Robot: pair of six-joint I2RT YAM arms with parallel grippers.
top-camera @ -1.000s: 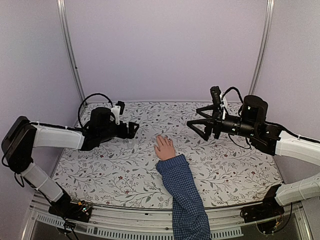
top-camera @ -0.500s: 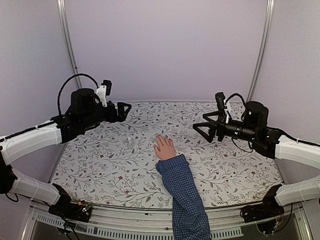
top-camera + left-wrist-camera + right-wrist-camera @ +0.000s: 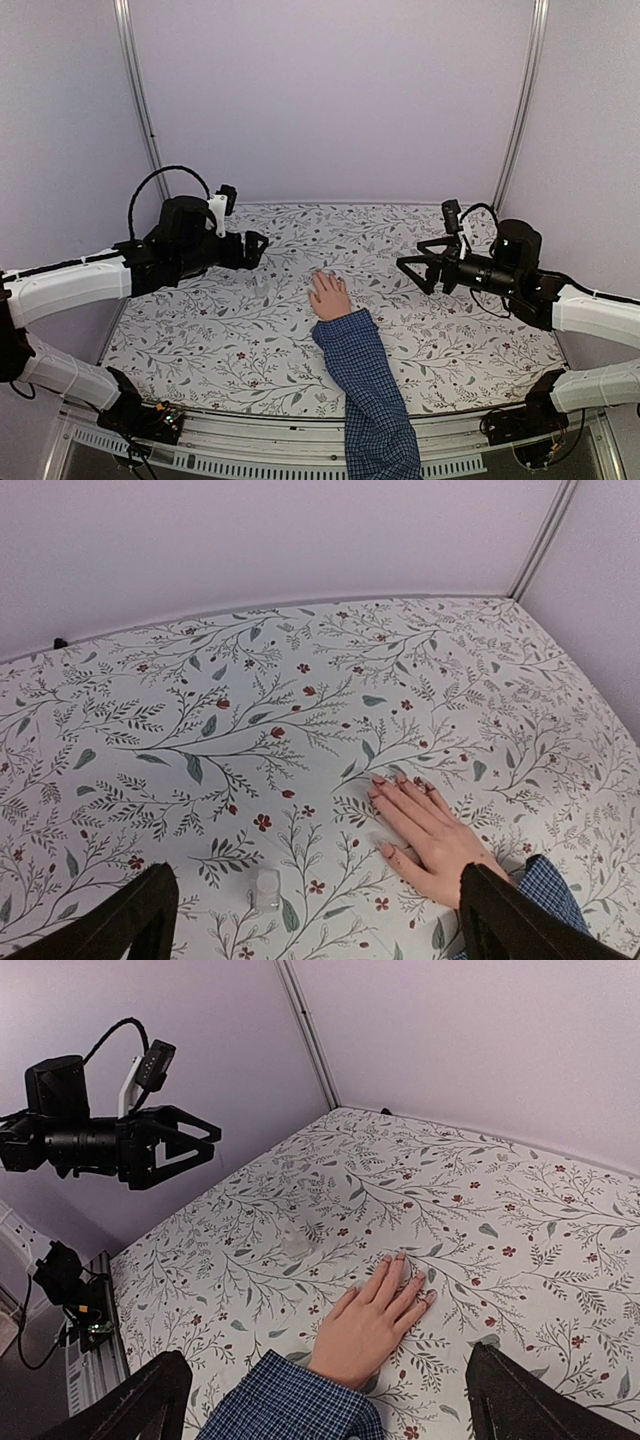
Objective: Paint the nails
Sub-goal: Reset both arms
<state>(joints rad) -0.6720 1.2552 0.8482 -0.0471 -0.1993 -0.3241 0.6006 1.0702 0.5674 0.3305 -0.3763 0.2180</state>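
While both grippers hang above the counter [image 3: 200, 340], the hand [image 3: 328, 297] lies flat between them. Its sleeve [image 3: 365, 390] runs toward the bases, and the fingers point to the far wall, slanted a little left. Nails [image 3: 400, 778] sit at the far end; colour not certain. Left gripper [image 3: 255, 247] wide, empty. Right gripper [image 3: 412, 268] wide, empty. Each faces inward, about level with the fingertips. Small clear bottle [image 3: 267, 888] stands left of the hand, so I judge the left arm nearer to it.

No legible text or labels anywhere
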